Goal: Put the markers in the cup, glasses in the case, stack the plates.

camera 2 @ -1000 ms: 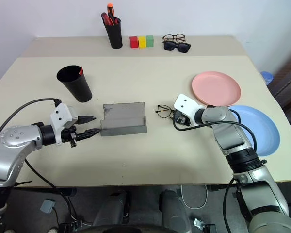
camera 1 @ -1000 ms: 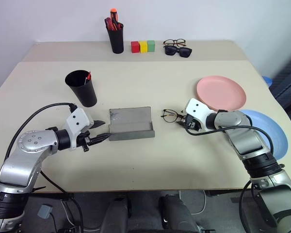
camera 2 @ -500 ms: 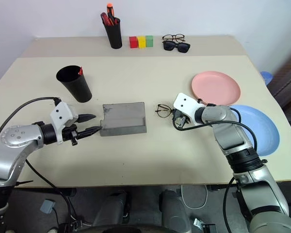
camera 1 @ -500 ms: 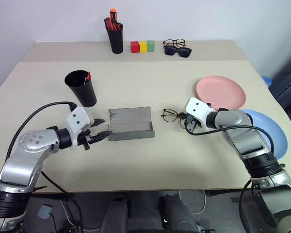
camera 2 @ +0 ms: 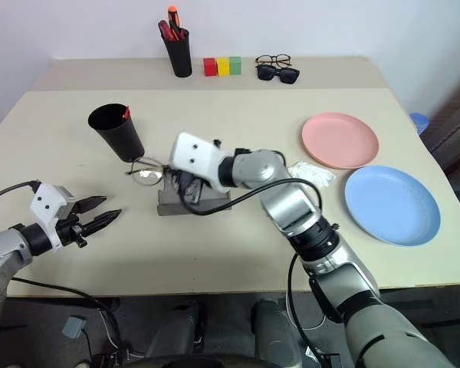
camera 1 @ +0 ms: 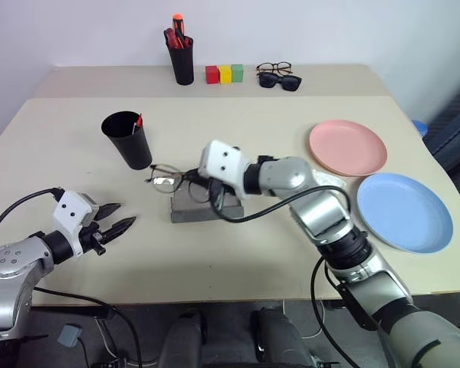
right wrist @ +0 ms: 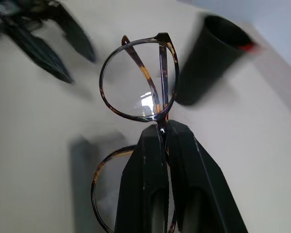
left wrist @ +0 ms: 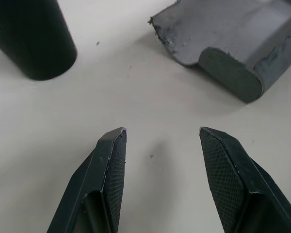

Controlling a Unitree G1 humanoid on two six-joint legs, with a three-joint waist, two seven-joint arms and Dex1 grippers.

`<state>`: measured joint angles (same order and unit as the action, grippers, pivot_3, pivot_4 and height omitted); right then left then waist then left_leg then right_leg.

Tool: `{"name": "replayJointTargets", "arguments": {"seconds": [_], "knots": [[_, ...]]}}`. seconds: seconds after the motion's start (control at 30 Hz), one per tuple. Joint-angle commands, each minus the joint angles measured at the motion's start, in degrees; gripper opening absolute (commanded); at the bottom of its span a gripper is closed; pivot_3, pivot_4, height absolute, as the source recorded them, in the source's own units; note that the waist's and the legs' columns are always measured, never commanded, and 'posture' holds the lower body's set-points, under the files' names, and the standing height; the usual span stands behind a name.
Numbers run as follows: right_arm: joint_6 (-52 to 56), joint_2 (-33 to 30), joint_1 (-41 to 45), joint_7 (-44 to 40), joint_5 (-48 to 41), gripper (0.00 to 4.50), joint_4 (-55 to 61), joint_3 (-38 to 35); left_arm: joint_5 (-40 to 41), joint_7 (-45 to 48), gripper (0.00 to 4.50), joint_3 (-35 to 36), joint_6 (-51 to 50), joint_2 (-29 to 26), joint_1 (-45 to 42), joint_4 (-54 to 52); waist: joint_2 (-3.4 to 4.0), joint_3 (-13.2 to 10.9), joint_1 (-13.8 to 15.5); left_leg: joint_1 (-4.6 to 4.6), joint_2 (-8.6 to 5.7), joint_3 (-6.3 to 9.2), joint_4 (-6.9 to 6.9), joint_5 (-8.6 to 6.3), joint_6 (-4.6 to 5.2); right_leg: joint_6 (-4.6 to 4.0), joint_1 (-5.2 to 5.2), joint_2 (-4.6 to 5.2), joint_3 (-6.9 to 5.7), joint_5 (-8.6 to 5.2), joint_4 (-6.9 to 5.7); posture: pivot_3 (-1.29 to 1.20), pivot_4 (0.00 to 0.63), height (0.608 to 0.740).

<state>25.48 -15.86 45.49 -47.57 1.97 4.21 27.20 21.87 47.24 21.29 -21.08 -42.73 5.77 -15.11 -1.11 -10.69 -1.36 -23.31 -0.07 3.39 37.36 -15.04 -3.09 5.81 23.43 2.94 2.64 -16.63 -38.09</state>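
Clamped at the bridge of the glasses [right wrist: 136, 87], the right gripper [right wrist: 163, 133] holds them above the grey case [camera 1: 205, 205], beside the cup [camera 1: 129, 139]. Left gripper [left wrist: 162, 141] hangs open and empty, the case just ahead of its fingertips.

Bright, even light, soft shadows — right wrist view perhaps motion-blurred.

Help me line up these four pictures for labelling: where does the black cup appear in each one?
Left eye view: black cup at upper left, behind the glasses.
Right eye view: upper left, left of the right hand.
Left wrist view: top left corner.
Right wrist view: upper right.
Shared landmark: the red marker tip at its rim, seen in three views.
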Motion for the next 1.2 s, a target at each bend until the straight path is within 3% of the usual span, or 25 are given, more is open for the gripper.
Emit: {"name": "replayJointTargets", "arguments": {"seconds": [0.03, 0.37, 0.57, 0.77, 0.87, 0.97, 1.0, 1.07, 1.17, 1.2], "knots": [[-5.62, -1.58, -0.28, 0.89, 2.55, 0.08, -3.92, -0.19, 1.81, -1.73, 2.42, 2.50, -2.19, -0.53, 0.76, -5.63, 0.00, 0.00, 0.32, 0.00, -0.01, -0.01, 0.00, 0.00, 0.00, 0.00, 0.01, 0.01, 0.00, 0.00, 0.00, 0.00, 0.150, 0.740], [-14.16, -4.70, -0.85, 0.70, 6.63, 0.08, -10.68, 0.11, 3.08, -4.92, 2.42, 1.11, -7.05, -0.26, 0.24, -10.11, 0.02, -0.01, -0.28, 0.02, 0.01, -0.06, -0.08, 0.00, -0.01, -0.01, 0.07, -0.16, 0.02, 0.00, -0.02, 0.00, 0.150, 0.740], [-13.07, -5.79, -3.03, -5.07, 4.79, 0.08, -7.01, 0.09, 2.09, -3.82, 2.42, 0.19, -5.13, -0.58, -1.52, -6.66, 0.01, -0.01, -0.66, 0.02, 0.00, -0.05, -0.07, 0.00, -0.01, -0.01, 0.04, -0.15, 0.02, 0.00, -0.02, 0.00, 0.150, 0.740], [-11.34, -4.98, -3.36, -5.57, 5.36, 0.08, -7.19, -0.25, 0.66, -3.22, 2.42, -2.33, -1.98, 0.14, -4.05, -3.47, 0.02, -0.01, -1.07, 0.02, 0.00, -0.03, -0.08, 0.00, -0.01, -0.01, 0.05, -0.17, 0.01, 0.00, -0.02, 0.00, 0.150, 0.740], [-10.27, -4.77, -2.83, -5.39, 4.75, 0.91, -7.06, -1.38, 0.96, -3.40, 2.42, -3.72, -1.34, 0.93, -6.17, -2.80, 0.02, -0.01, -1.04, 0.02, 0.00, -0.03, -0.07, 0.00, -0.01, -0.01, 0.05, -0.15, 0.02, 0.00, -0.02, 0.00, 0.150, 0.740], [-10.49, -4.89, -2.07, -3.73, 4.62, 2.33, -6.40, -3.50, 3.07, -3.85, 2.42, -5.63, -3.83, 2.04, -9.91, -2.67, 0.02, -0.01, -0.88, 0.01, 0.00, -0.02, -0.06, 0.01, -0.01, -0.01, 0.04, -0.15, 0.01, 0.00, -0.02, 0.00, 0.150, 0.740], [-10.58, -5.02, -1.99, -3.58, 3.80, 2.81, -5.48, -4.78, 4.93, -4.23, 2.16, -6.14, -5.79, 3.08, -11.98, -2.59, 0.02, -0.01, -0.78, 0.01, -0.02, -0.02, -0.05, 0.00, -0.01, -0.01, 0.04, -0.13, 0.01, 0.00, -0.02, 0.00, 0.150, 0.740], [-10.41, -5.38, -2.20, -3.92, 1.96, 2.83, -3.60, -6.95, 5.82, -5.11, 1.54, -7.61, -7.42, 4.76, -15.41, -2.30, 0.02, -0.01, -0.71, 0.01, -0.03, -0.02, -0.04, 0.00, -0.01, -0.01, 0.03, -0.13, 0.01, 0.00, -0.02, 0.00, 0.150, 0.740], [-10.22, -7.85, -4.64, -5.90, -1.35, 2.83, 1.66, -10.05, 5.72, -9.80, 0.20, -12.02, -14.25, 8.69, -25.27, 0.45, -0.01, 0.00, -0.19, -0.01, -0.04, 0.02, -0.01, 0.00, -0.01, 0.00, 0.02, -0.13, 0.00, 0.01, -0.03, 0.00, 0.150, 0.740], [-9.91, -8.82, -5.51, -6.48, -2.20, 2.83, 3.15, -10.84, 4.73, -11.85, 0.20, -13.67, -16.64, 10.04, -28.95, 2.40, -0.01, 0.01, 0.12, -0.01, -0.05, 0.01, 0.02, 0.00, -0.01, 0.01, 0.01, -0.17, 0.00, 0.01, -0.03, 0.00, 0.150, 0.740]]}}
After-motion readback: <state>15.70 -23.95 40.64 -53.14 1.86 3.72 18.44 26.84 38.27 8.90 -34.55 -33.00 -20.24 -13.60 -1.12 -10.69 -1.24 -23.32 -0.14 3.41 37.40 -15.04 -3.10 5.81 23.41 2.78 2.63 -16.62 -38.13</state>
